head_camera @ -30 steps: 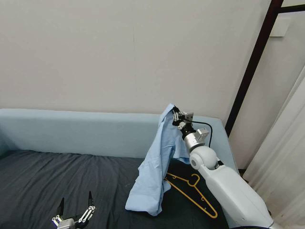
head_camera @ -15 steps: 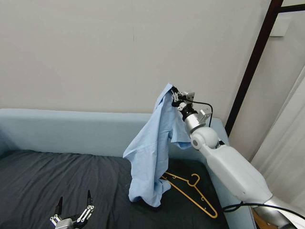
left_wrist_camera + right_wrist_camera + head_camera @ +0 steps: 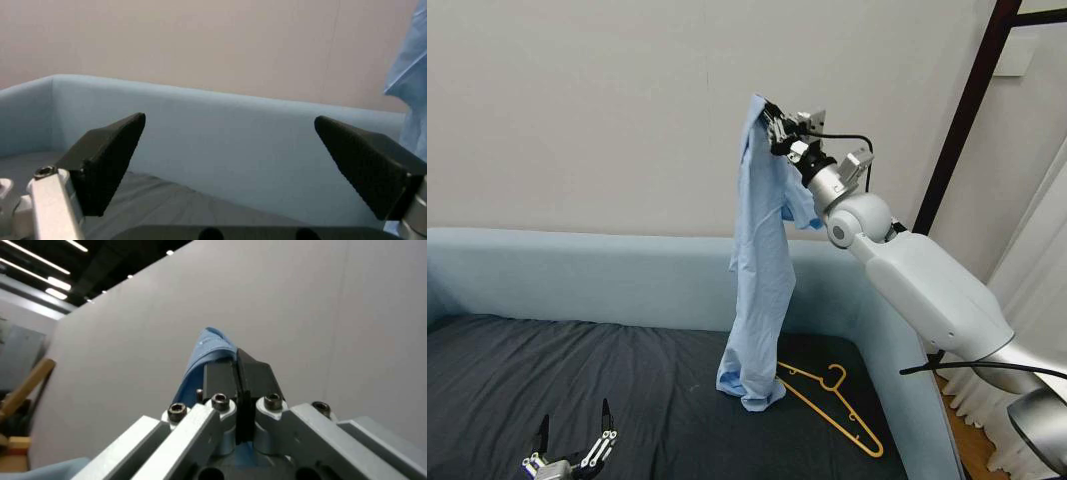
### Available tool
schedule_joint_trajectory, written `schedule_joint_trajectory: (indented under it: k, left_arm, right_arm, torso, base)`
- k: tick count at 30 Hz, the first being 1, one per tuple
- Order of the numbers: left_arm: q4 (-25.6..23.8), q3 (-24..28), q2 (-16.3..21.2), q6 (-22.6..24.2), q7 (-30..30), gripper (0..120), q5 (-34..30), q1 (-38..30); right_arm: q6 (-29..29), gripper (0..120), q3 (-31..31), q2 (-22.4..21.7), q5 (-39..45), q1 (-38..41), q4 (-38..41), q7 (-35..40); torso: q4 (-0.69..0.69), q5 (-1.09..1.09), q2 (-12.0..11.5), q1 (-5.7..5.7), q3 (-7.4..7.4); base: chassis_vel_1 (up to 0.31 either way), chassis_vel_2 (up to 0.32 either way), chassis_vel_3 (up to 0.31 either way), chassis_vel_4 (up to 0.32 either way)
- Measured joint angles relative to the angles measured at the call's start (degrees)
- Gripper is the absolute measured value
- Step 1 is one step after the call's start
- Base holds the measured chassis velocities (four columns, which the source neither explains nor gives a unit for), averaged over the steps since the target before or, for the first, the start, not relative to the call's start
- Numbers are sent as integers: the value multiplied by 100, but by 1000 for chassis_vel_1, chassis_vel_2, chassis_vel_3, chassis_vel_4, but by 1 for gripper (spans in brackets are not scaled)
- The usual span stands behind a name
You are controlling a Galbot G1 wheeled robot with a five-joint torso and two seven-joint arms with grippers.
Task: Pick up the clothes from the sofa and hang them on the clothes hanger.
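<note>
Light blue shirt [image 3: 762, 260] hangs straight down from my right gripper [image 3: 774, 125], hem reaching the sofa [image 3: 577, 280] seat beside a yellow hanger [image 3: 827, 395] far below. The right wrist view shows those jaws pinched tight on fabric. My left gripper [image 3: 572, 455] sits low, spread wide.

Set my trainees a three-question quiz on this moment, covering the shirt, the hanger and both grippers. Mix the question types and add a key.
1. True or false: the yellow hanger lies on the dark seat of the sofa.
2. The right gripper, raised high against the wall, is shut on: A) the hanger B) the blue shirt C) nothing.
3. Fill in: the left gripper, low over the seat, has its fingers ____.
Key: 1 true; 2 B; 3 open.
</note>
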Motion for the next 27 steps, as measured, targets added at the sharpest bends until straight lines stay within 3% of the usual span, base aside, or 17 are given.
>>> schedule_joint_trajectory:
  k: [3,6,7,8,12,13,17,27]
  left_arm:
    - [39,11,-8,1,0,100,18,-10]
    - [63,8,-7,-9,3,100,28,-9]
    - [65,3,-7,-10,4,100,30,-7]
    - [65,3,-7,-10,4,100,30,-7]
    - [47,1,-9,-54,6,100,43,52]
    - [47,1,-9,-54,6,100,43,52]
    - [-1,15,-55,-154,6,100,125,173]
    - [134,-129,-44,-45,16,100,233,6]
  right_arm:
    - [3,0,-176,-167,-307,-535,317,-2]
    - [128,0,-265,-399,-1067,-1685,479,-165]
    - [213,0,-153,-443,-1483,-2458,428,-323]
    - [213,0,-153,-443,-1483,-2458,428,-323]
    - [560,0,427,-403,-2758,-4617,-77,-830]
    - [560,0,427,-403,-2758,-4617,-77,-830]
    - [1105,0,1102,-316,-3843,-6029,-602,-1487]
    - [1451,0,1772,-130,-4485,-6648,-1002,-1691]
  torso:
    - [-1,1,0,0,1]
    - [-3,3,0,0,1]
    - [-3,5,-1,0,2]
    - [-3,5,-1,0,2]
    - [-4,5,0,0,1]
    - [-4,5,0,0,1]
    - [-4,4,0,-1,0]
    - [-2,3,0,-1,1]
  base:
    - [0,0,0,0]
    - [0,0,0,0]
    - [0,0,0,0]
    - [0,0,0,0]
    - [0,0,0,0]
    - [0,0,0,0]
    - [0,0,0,0]
    - [0,0,0,0]
